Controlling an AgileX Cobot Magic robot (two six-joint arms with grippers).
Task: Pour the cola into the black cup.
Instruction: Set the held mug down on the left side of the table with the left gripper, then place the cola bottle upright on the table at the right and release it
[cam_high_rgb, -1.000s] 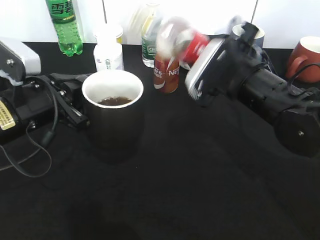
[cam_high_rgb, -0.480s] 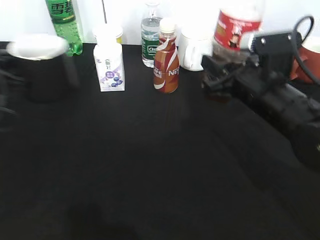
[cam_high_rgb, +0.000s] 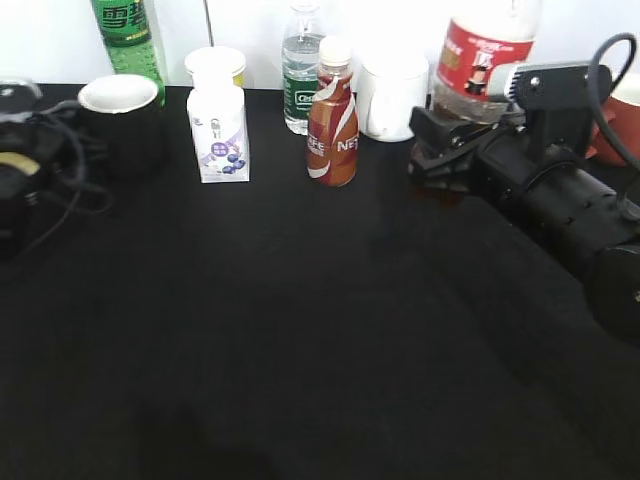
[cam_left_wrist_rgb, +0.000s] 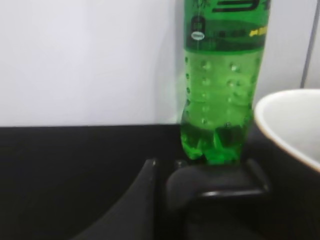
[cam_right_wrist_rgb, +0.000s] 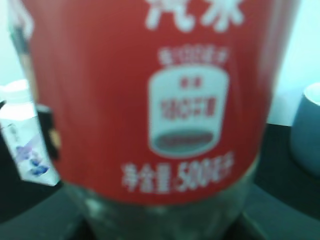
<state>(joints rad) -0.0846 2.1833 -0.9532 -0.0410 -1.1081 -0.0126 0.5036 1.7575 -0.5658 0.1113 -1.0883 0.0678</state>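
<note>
Reaching in from the right, the right gripper clamps the upright cola; left gripper, state unclear, touches the black cup upper left.

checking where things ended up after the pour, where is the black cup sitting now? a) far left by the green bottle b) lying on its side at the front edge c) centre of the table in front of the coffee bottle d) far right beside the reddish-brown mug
a: the black cup stands upright at the far left of the exterior view, just in front of the green bottle; the left wrist view shows its white rim beside that bottle.
</note>
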